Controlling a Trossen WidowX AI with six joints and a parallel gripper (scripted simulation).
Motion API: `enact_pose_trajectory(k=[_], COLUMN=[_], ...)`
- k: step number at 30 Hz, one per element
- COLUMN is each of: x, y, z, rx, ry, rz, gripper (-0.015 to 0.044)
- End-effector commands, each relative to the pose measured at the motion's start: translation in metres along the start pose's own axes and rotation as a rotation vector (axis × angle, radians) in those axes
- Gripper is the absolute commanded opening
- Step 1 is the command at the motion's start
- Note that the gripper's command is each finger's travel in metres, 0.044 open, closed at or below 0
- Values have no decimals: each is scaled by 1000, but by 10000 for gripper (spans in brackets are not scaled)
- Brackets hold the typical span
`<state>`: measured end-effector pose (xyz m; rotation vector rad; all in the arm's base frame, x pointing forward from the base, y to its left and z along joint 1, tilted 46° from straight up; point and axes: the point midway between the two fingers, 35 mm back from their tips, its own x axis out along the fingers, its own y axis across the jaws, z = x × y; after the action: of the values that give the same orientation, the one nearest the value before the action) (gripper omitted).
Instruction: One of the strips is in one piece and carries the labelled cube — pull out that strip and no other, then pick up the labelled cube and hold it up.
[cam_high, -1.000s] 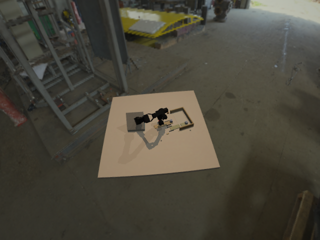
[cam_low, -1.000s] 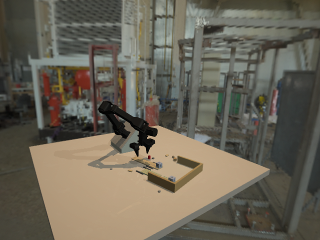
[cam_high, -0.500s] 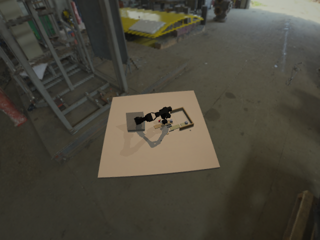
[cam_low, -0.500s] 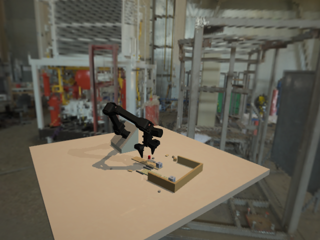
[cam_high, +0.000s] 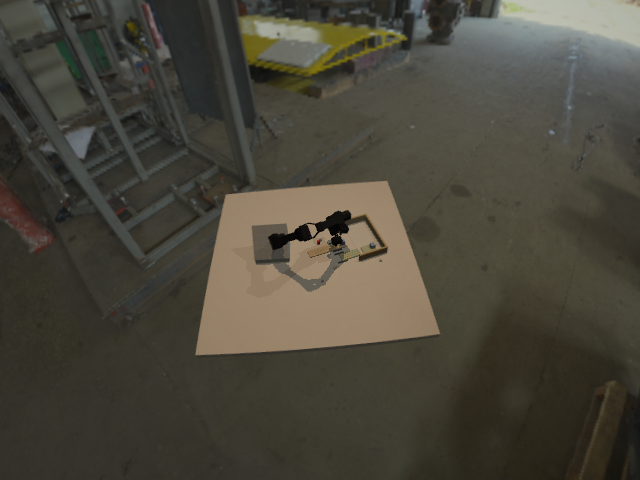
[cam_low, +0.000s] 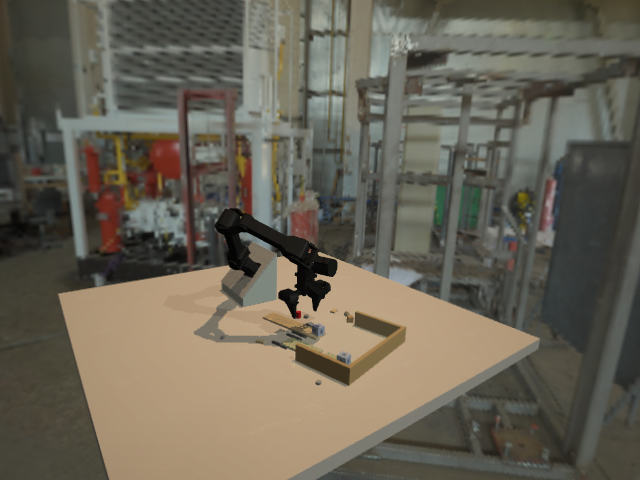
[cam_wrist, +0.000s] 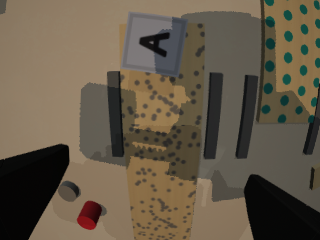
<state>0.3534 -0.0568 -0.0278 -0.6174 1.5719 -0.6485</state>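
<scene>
My gripper (cam_low: 306, 313) (cam_wrist: 159, 171) is open and empty above the grey-dotted strip (cam_high: 317, 251) (cam_low: 279, 319) (cam_wrist: 160, 215), its fingers spread wide to either side. This strip shows no break in the wrist view and lies between two dark rails (cam_wrist: 115, 115) (cam_wrist: 213, 115). A grey-blue cube marked A (cam_low: 317, 329) (cam_wrist: 154, 45) sits slightly turned on its far end, beyond the fingertips. A teal-dotted strip (cam_high: 349, 254) (cam_wrist: 295, 65) lies to the right in the wrist view. Another grey-blue cube (cam_high: 372, 245) (cam_low: 343, 357) is at its far end; its label and any break there are unclear.
A low wooden wall (cam_high: 376, 232) (cam_low: 377, 356) encloses the far ends on three sides. A red cylinder (cam_low: 298, 314) (cam_wrist: 90, 215) and a grey cylinder (cam_wrist: 68, 191) lie near the left finger. Another dark rail (cam_wrist: 246, 115) stands between the strips. A wooden bit (cam_low: 349, 318) lies near the wall.
</scene>
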Motion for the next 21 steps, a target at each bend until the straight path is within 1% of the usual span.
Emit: enact_pose_trajectory(k=[1,16,21], x=[-2,-7,-2], y=[3,11,11], z=[16,56,56], rx=[1,3,3], ry=[-1,-2,-3], rz=[3,3,4], gripper=[440,440,309])
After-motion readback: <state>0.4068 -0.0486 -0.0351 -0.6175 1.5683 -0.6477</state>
